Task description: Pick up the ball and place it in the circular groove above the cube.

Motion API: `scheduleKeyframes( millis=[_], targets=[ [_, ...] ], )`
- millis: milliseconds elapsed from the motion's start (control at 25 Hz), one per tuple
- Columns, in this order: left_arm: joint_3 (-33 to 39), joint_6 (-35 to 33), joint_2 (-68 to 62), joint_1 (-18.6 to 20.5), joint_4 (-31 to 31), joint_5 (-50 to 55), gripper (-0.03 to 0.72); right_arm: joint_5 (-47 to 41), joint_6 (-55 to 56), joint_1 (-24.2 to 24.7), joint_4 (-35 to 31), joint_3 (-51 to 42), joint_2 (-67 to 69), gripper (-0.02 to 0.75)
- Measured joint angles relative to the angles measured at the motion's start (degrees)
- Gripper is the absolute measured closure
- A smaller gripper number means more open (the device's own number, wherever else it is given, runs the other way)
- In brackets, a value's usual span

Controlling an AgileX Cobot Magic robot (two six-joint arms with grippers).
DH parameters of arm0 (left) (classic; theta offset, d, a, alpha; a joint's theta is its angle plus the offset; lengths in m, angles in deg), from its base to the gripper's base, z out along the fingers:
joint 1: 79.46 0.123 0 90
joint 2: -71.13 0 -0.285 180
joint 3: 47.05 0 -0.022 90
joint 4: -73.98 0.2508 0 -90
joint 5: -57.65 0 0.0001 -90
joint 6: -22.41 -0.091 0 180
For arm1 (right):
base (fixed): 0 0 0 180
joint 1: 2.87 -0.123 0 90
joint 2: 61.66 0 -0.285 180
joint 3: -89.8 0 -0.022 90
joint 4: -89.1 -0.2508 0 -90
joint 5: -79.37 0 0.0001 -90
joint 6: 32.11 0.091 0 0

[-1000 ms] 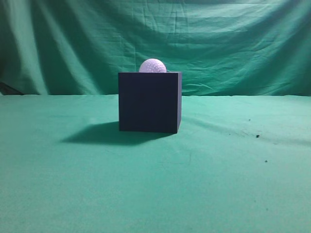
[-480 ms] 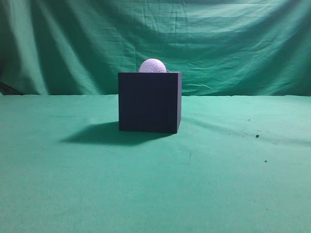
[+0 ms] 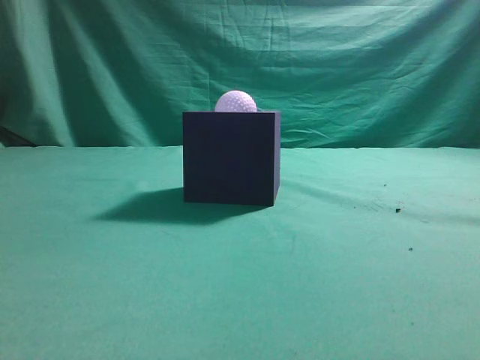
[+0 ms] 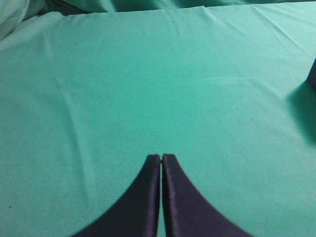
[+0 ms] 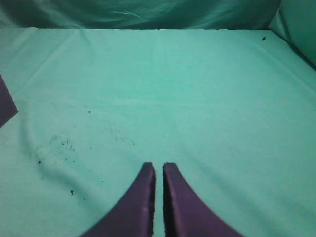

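Ball [image 3: 235, 102] sits on top of the cube [image 3: 230, 157], about centred on the top face. Only its upper dome shows above the front edge, so the lower part is likely seated in a recess, but the groove itself can't be seen from this low angle. Nothing is touching the ball.

Cube stands upright on the green cloth [image 3: 240, 285], square-on to the exterior camera, right side face just visible. Its shadow runs out toward 8 o'clock on the cloth. A few dark specks [image 3: 397, 211] lie on the cloth at about 4 o'clock from the cube, well apart from it. Wrinkled green backdrop [image 3: 360, 67] hangs behind.

Left gripper [image 4: 161, 157]: jaws closed, tips touching, holding nothing, hovering over bare cloth. A dark cube corner [image 4: 312, 74] clips the frame at 3 o'clock.

Right gripper [image 5: 159, 166]: jaws near-closed with a thin slit between the tips, holding nothing. Cube corner [image 5: 6, 104] shows at 9 o'clock; dark crumbs [image 5: 61, 143] scattered at 10 o'clock from the tips.
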Motion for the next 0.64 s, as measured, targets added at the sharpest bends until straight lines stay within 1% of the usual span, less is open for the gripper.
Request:
scheduleKeyframes(
  millis=[640],
  targets=[
    [0.0, 0.0, 0.0, 0.0, 0.0, 0.0, 0.688, 0.0, 0.1, 0.0, 0.0, -0.02, 0.0, 0.738]
  ],
)
